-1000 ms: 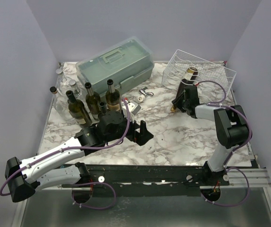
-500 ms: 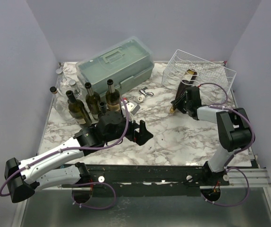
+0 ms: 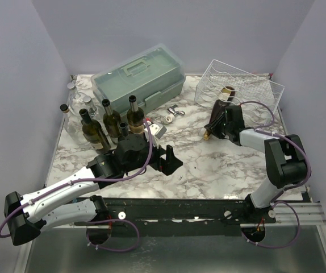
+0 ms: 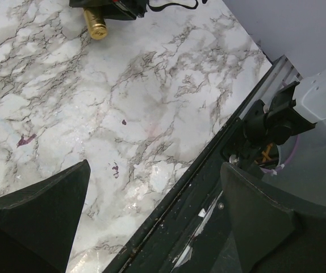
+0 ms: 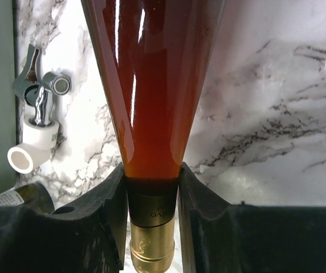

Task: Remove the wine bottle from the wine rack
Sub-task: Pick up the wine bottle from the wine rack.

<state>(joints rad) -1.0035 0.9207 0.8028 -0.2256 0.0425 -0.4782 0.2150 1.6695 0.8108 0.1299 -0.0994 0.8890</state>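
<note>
The wine bottle (image 3: pixel 222 106) is amber with a gold cap (image 5: pixel 151 250). It lies tilted, its base at the front edge of the white wire wine rack (image 3: pixel 248 84) and its cap low over the marble. My right gripper (image 3: pixel 217 123) is shut on the bottle's dark neck (image 5: pixel 151 207), one finger pressed against each side. The cap (image 4: pixel 96 28) also shows at the top of the left wrist view. My left gripper (image 3: pixel 166 158) hangs open over the table's middle front with nothing between its fingers (image 4: pixel 38 213).
A pale green toolbox (image 3: pixel 139 77) stands at the back centre. Several dark bottles (image 3: pixel 107 122) and clear jars (image 3: pixel 75 99) crowd the left. White and metal pipe fittings (image 3: pixel 171 115) lie between toolbox and bottle, and show (image 5: pixel 26 153) beside the neck. The table's front rail (image 4: pixel 208 187) runs below.
The right gripper has closed on the bottle's neck, and the bottle's base has dropped slightly toward the rack's front edge. The right elbow swung right. The left arm barely shifted.
</note>
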